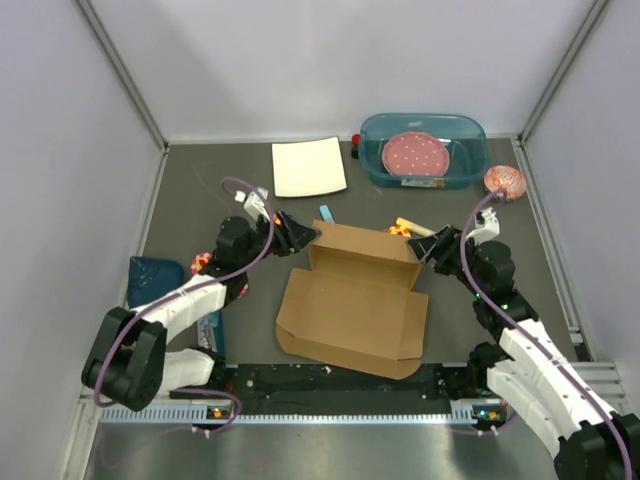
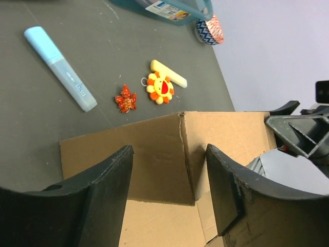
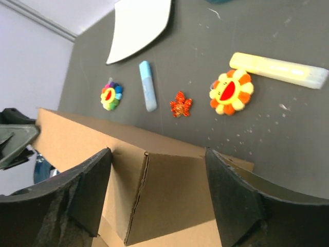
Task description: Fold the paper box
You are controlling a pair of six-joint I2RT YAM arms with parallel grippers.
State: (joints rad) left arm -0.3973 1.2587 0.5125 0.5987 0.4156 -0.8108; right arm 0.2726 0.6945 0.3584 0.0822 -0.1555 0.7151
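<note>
The left gripper (image 1: 303, 235) stands at the far-left corner of the paper box (image 1: 350, 310). Its jaws are spread wide, and its dark fingers (image 2: 103, 200) sit either side of the folded corner of the raised back wall. Nothing is clamped, and I can't tell whether either finger actually touches the cardboard. The right gripper (image 1: 428, 247) does the same at the far-right corner: jaws released and wide, the creased corner between them, not squeezed. The two grippers face each other along that upright wall.

The box lies in the middle of the tabletop (image 1: 200, 190), just beyond the arm bases. Its base panel is flat, with its near flap spread toward the bases and the far wall standing up.

Small things lie just behind that wall: a blue marker (image 2: 61, 69), a red star-shaped trinket (image 2: 125, 99), a sunflower toy (image 2: 159, 87) and a yellow bar (image 2: 168, 73) touching it or very nearly. A rainbow flower toy (image 3: 111, 95) sits further left, near the left arm. None of them touches the box.

Well back, a white sheet (image 1: 308, 166) lies flat. Beside it to the right is a teal tub (image 1: 470, 135) with a pink speckled plate (image 1: 415, 153) inside.
</note>
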